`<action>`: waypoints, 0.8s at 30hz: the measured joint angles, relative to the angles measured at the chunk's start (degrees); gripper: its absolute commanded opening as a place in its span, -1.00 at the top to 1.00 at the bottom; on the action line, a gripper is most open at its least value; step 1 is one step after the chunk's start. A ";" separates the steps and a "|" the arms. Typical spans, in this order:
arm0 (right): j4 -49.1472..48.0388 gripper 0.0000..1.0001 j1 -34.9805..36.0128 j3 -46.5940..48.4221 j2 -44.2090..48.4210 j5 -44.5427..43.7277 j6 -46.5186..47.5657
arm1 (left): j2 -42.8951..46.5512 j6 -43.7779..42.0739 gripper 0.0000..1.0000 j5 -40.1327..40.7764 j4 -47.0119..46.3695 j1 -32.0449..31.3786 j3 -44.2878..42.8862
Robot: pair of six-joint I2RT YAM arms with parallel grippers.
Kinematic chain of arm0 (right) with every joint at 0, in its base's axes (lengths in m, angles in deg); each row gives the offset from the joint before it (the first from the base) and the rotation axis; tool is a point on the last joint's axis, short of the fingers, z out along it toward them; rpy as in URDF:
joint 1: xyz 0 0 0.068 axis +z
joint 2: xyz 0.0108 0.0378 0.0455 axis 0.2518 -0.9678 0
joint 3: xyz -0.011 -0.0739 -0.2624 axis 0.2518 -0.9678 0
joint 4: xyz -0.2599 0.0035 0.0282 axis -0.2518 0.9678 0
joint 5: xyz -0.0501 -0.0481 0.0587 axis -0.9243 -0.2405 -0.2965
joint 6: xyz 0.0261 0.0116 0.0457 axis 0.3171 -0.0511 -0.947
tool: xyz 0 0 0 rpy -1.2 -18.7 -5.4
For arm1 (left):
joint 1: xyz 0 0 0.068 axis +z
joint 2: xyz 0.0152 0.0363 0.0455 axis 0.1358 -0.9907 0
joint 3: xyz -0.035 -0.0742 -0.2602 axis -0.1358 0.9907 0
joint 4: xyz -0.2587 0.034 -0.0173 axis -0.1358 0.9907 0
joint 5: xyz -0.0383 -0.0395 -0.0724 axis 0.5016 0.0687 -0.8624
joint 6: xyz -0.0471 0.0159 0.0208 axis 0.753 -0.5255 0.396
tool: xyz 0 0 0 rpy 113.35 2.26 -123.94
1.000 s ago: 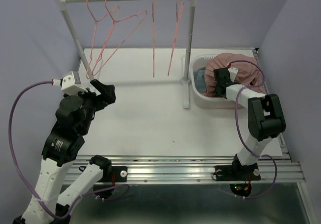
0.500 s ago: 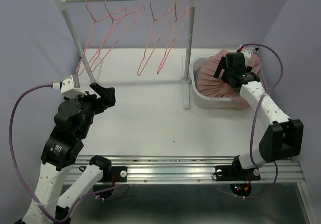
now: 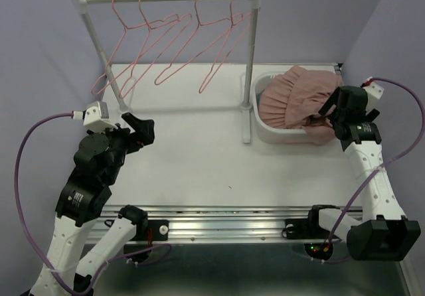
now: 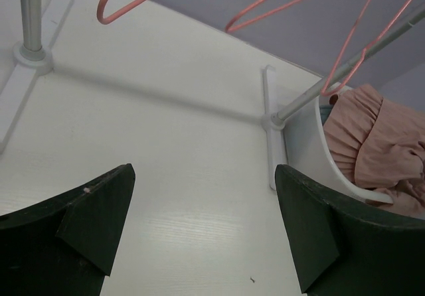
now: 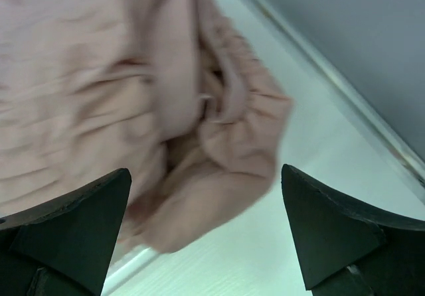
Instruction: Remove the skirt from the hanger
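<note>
The dusty-pink skirt (image 3: 295, 95) lies bunched in the white basket (image 3: 269, 134) at the right, one fold spilling over the basket's far right rim. It is on no hanger. Several pink wire hangers (image 3: 174, 33) hang bare from the rail. My right gripper (image 3: 327, 113) is open at the basket's right side. In the right wrist view it (image 5: 206, 233) stands wide over the table, with the skirt (image 5: 139, 103) just ahead and nothing between the fingers. My left gripper (image 3: 143, 129) is open over the table's left part, and it (image 4: 202, 233) is empty in the left wrist view.
The white clothes rack stands across the back, its right post (image 3: 251, 64) and foot right beside the basket. In the left wrist view the rack's feet (image 4: 269, 120) lie ahead, with the basket wall (image 4: 307, 151) and the skirt (image 4: 375, 143) to the right.
My right gripper opened and let go of the skirt, then drew back to the right of the basket. The skirt settled in the basket. The bare hangers swung on the rail.
</note>
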 measured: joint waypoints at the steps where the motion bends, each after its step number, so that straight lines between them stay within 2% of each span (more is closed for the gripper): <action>1: 0.68 -1.00 -2.86 -1.29 0.44 0.33 0.31 | 0.02 -0.11 -0.97 -0.07 0.04 0.00 0.37; 4: 2.16 -0.96 -7.52 -3.58 -0.11 1.29 1.07 | -0.09 -0.44 -0.97 -0.46 0.13 0.00 1.38; 7: 2.60 -0.64 -7.98 -4.00 -2.25 2.34 1.27 | -0.39 -0.83 -0.97 -0.81 0.09 0.00 2.03; 8: 2.58 -0.46 -7.96 -4.00 -3.21 2.64 1.33 | -0.63 -0.96 -0.97 -0.87 0.09 0.00 2.23; 11: 2.58 -0.40 -8.13 -4.00 -6.78 2.64 1.36 | -1.18 -1.27 -0.97 -0.90 0.04 0.00 2.32; 13: 2.58 -0.24 -8.35 -3.96 -8.74 2.62 1.31 | -1.20 -1.49 -0.97 -0.87 0.07 0.00 2.38; 14: 2.58 -0.15 -8.39 -3.96 -9.44 2.62 1.27 | -1.20 -1.55 -0.97 -0.85 0.07 0.00 2.38; 15: 2.56 0.03 -8.41 -3.93 -10.19 2.60 1.25 | -1.18 -1.64 -0.97 -0.83 0.02 0.00 2.38; 18: 2.54 0.21 -8.41 -3.89 -11.32 2.95 1.20 | -1.16 -1.73 -0.97 -0.81 0.00 0.00 2.38; 19: 2.47 0.33 -8.41 -3.78 -11.34 2.86 1.20 | -1.16 -1.75 -0.97 -0.81 0.00 0.00 2.38; 20: 2.51 0.48 -8.46 -3.56 -11.28 2.82 1.40 | -1.14 -1.79 -0.97 -0.76 -0.07 0.00 2.38; 21: 2.56 0.84 -8.68 -3.34 -11.26 2.60 1.14 | -1.14 -1.84 -0.97 -0.74 -0.09 0.00 2.38; 22: 2.34 0.99 -8.79 -2.86 -11.19 2.47 1.55 | -1.14 -1.88 -0.97 -0.66 -0.15 0.00 2.38; 24: 1.73 0.99 -9.01 -2.45 -11.17 2.71 1.36 | -1.14 -1.90 -0.97 -0.55 -0.17 0.00 2.38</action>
